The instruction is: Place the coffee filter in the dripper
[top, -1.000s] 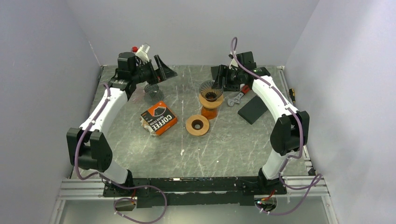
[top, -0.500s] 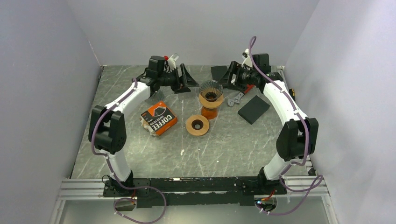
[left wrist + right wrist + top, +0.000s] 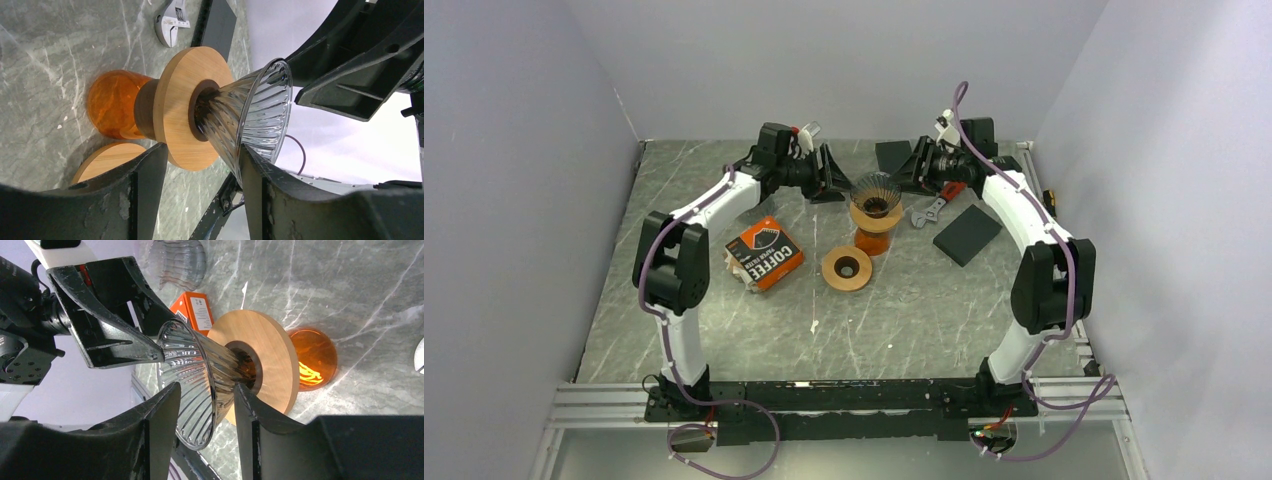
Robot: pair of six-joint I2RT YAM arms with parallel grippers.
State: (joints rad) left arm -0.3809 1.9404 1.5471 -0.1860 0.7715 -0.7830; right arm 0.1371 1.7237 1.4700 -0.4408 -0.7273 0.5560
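The dripper (image 3: 876,193) is a ribbed clear glass cone in a round wooden collar, standing on an orange glass carafe (image 3: 873,241) at the back middle of the table. My left gripper (image 3: 832,184) is open just left of the cone; in the left wrist view (image 3: 202,150) its jaws frame the cone's rim (image 3: 260,115) and collar. My right gripper (image 3: 908,175) is open just right of the cone; in the right wrist view (image 3: 206,387) its jaws straddle the rim (image 3: 192,375). Neither holds anything. An orange coffee filter box (image 3: 764,253) lies to the left. No loose filter shows.
A spare wooden ring (image 3: 846,268) lies in front of the carafe. A wrench (image 3: 927,212) and a black pad (image 3: 967,235) lie to the right, a black square (image 3: 891,154) at the back. A second ribbed clear cone (image 3: 178,261) lies beyond the box.
My left arm has swung from the back left over to the dripper's left side. My right gripper drew back a little and stays beside the dripper. The dripper has not moved.
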